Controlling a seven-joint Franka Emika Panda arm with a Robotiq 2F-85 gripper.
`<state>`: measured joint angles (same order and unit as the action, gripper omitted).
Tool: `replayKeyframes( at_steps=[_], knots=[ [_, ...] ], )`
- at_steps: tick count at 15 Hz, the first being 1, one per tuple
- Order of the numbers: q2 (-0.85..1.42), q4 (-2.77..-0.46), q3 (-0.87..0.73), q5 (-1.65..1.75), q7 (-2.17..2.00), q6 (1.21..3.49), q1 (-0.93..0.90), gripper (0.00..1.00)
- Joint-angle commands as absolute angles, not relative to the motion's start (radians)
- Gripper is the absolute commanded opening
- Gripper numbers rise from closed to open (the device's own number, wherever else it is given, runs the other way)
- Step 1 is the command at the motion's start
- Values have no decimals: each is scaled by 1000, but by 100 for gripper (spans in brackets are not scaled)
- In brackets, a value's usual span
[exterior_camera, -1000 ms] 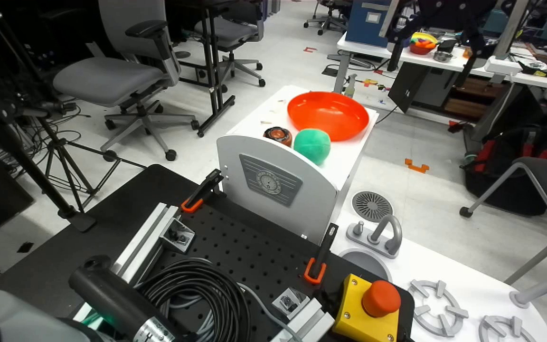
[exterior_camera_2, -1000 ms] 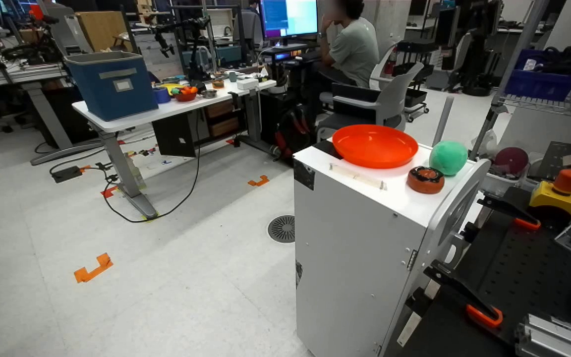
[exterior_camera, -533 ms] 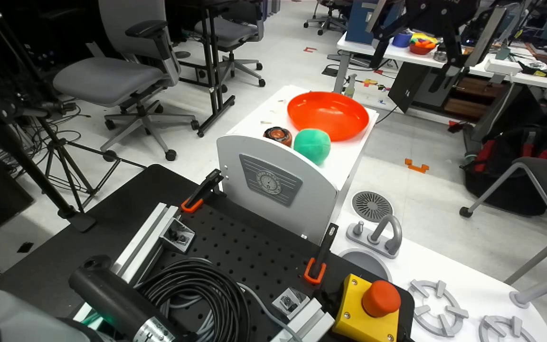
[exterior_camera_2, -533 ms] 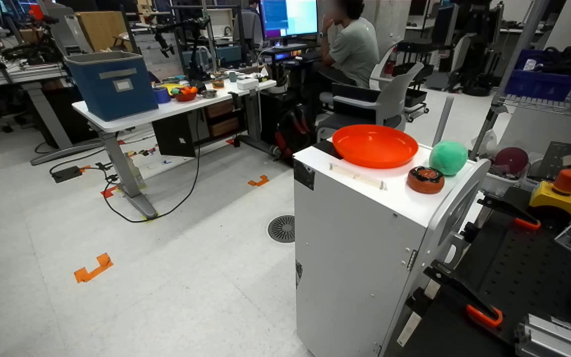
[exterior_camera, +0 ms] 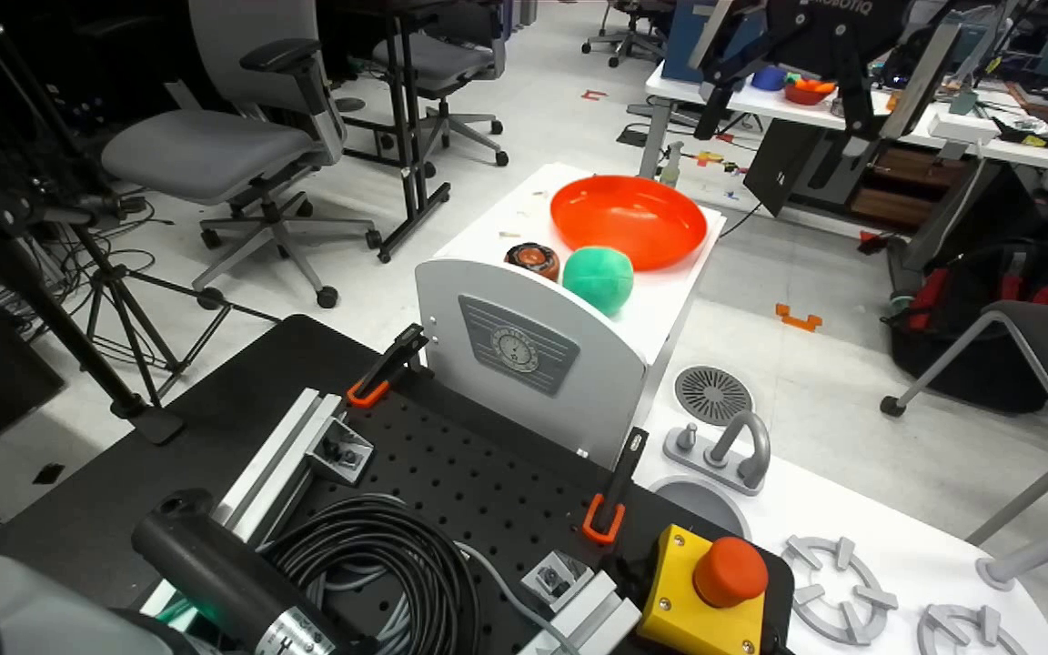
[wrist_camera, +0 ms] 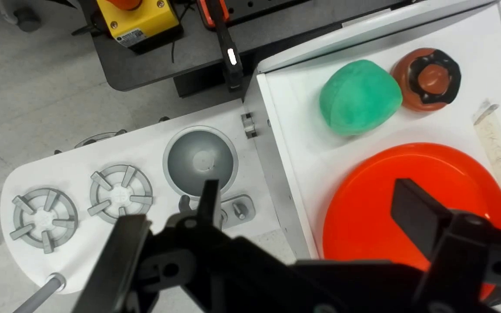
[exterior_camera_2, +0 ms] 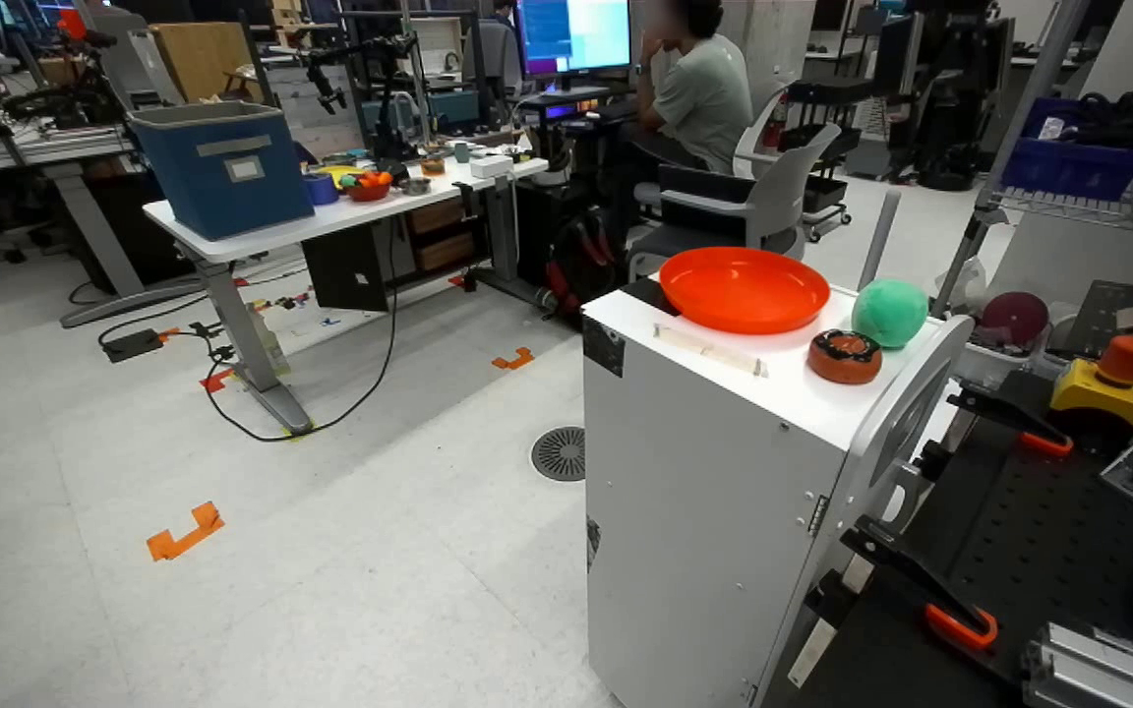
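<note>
My gripper (exterior_camera: 768,141) hangs open and empty at the upper right in an exterior view. In the wrist view its fingers (wrist_camera: 310,202) are wide apart, one over the orange-red bowl (wrist_camera: 376,204) and one over the sink side. The bowl is shallow, empty and stands on a white cabinet top (wrist_camera: 302,161). It also shows in both exterior views (exterior_camera: 629,218) (exterior_camera_2: 744,285). A green soft ball (wrist_camera: 359,98) (exterior_camera: 599,280) (exterior_camera_2: 889,313) sits beside a brown round toy with a black ring (wrist_camera: 434,80) (exterior_camera: 533,260) (exterior_camera_2: 844,357). The gripper touches none of them. It is at the upper right in the other exterior view too.
A grey upright panel (exterior_camera: 524,350) edges the cabinet top. A lower white counter has a sink (wrist_camera: 200,161), a faucet (exterior_camera: 747,450) and burner rings (wrist_camera: 121,194). A black table carries orange clamps (exterior_camera: 615,496), coiled cable (exterior_camera: 378,555) and a yellow emergency stop box (exterior_camera: 706,596).
In an exterior view my open gripper has moved left and slightly down, more of its body now showing. The bowl, ball and brown toy have not moved.
</note>
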<state>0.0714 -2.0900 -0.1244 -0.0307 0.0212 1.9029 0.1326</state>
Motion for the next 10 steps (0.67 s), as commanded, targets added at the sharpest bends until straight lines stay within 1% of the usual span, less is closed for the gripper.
replayKeyframes(
  at_steps=[1, 10],
  knots=[
    [68, -2080, -128, -38, 9, 1864, 135, 100],
    [88, -2062, -126, -32, 2, 1846, 133, 100]
  ],
)
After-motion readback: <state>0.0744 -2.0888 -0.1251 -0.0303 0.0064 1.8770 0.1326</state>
